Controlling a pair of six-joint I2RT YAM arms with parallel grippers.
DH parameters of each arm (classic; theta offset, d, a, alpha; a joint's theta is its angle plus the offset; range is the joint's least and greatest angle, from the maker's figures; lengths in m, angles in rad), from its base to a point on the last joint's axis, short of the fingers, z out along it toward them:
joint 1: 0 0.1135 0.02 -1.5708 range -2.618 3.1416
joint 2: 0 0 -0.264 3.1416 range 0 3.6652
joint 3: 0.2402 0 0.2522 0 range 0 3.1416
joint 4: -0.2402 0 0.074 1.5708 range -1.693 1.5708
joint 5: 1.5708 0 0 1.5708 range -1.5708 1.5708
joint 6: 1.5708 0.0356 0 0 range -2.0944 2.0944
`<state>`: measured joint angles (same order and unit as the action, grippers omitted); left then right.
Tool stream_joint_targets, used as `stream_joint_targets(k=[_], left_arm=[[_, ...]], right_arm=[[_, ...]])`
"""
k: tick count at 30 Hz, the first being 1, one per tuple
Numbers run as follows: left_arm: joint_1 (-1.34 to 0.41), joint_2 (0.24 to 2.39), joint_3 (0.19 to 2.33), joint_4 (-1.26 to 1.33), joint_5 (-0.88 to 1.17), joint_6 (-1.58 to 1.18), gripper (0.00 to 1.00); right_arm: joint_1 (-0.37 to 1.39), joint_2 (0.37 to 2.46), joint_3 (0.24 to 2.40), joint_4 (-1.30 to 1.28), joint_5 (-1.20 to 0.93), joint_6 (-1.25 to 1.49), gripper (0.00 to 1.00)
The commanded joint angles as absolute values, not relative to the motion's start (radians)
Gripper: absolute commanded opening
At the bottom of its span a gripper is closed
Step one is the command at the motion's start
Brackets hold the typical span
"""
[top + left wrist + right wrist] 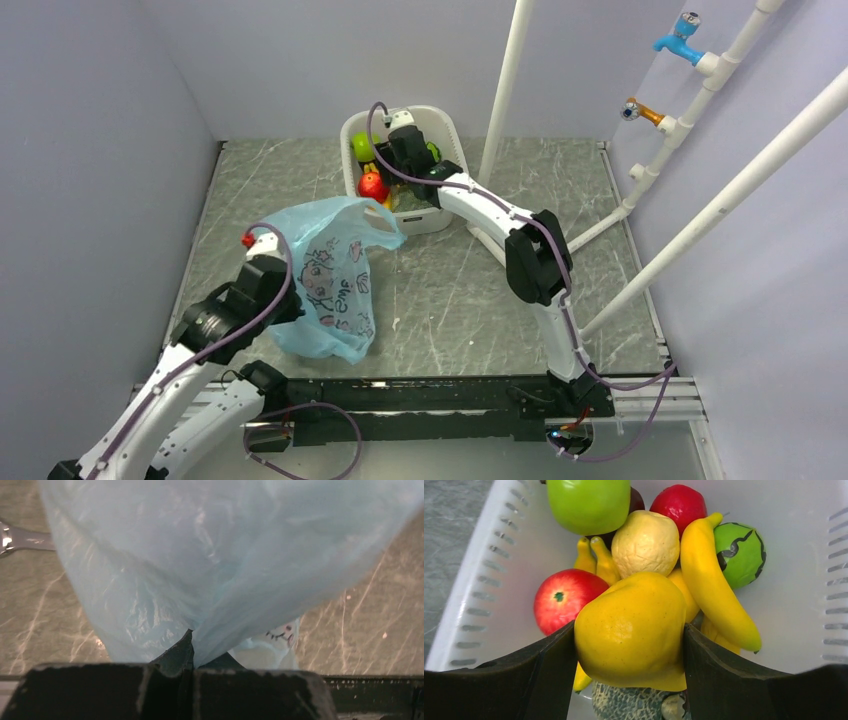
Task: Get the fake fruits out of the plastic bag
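1. Left pincer [192, 669]: clamped fully closed on a pinched fold of the plastic bag [215, 555], with the film bunched in the seam between the jaws.
2. The bag fans out ahead of and above that pincer, light blue and crinkled. Its cartoon face print [335, 280] faces the top camera (can't make out whether anything is inside).
3. The bag's lower end lies on the tabletop [450, 300], just beside the left pincer.
4. Right pincer [629, 640]: jaws spread wide, gripping a yellow fruit [631, 625], one finger against each flank.
5. That pincer sits over the white basket [794, 555], well apart from the bag.
6. Pile ahead of the right pincer, per the wrist view:
   - A red apple [566, 597] is just beside the left-hand finger.
   - A banana [714, 580] runs along the right-hand side.
   - A pale wrinkled yellow fruit [645, 542] is straight ahead.
   - A green apple [589, 502] lies beyond that.
   - A striped green ball [744, 552] is behind the banana.
7. A grey-green lumpy piece [634, 702] sits directly under the held fruit.
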<state>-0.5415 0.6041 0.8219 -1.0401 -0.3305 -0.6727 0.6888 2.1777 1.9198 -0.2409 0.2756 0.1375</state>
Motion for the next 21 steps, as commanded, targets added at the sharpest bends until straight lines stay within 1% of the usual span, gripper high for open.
stream_joint_targets(k=[1, 6, 9, 13, 15, 18, 21], left_arm=[[-0.555, 0.687, 0.809, -0.941, -0.156, -0.565, 0.00], [-0.611, 0.792, 0.805, -0.913, -0.068, -0.525, 0.00], [-0.646, 0.836, 0.806, -0.906, -0.062, -0.519, 0.00], [-0.685, 0.839, 0.799, -0.884, -0.052, -0.513, 0.00], [-0.699, 0.827, 0.799, -0.880, -0.051, -0.510, 0.00], [-0.722, 0.805, 0.789, -0.864, -0.034, -0.502, 0.03], [-0.744, 0.815, 0.788, -0.841, 0.006, -0.490, 0.03]], right_arm=[[0.671, 2.209, 2.016, -0.271, 0.240, 0.129, 0.52], [0.667, 2.213, 2.003, -0.277, 0.228, 0.132, 0.74], [0.667, 2.199, 1.990, -0.281, 0.220, 0.136, 0.83], [0.667, 2.167, 1.959, -0.273, 0.220, 0.133, 0.95], [0.667, 2.155, 1.966, -0.290, 0.230, 0.129, 0.98], [0.666, 2.124, 1.975, -0.327, 0.247, 0.136, 0.99], [0.668, 2.047, 1.931, -0.342, 0.257, 0.160, 0.99]])
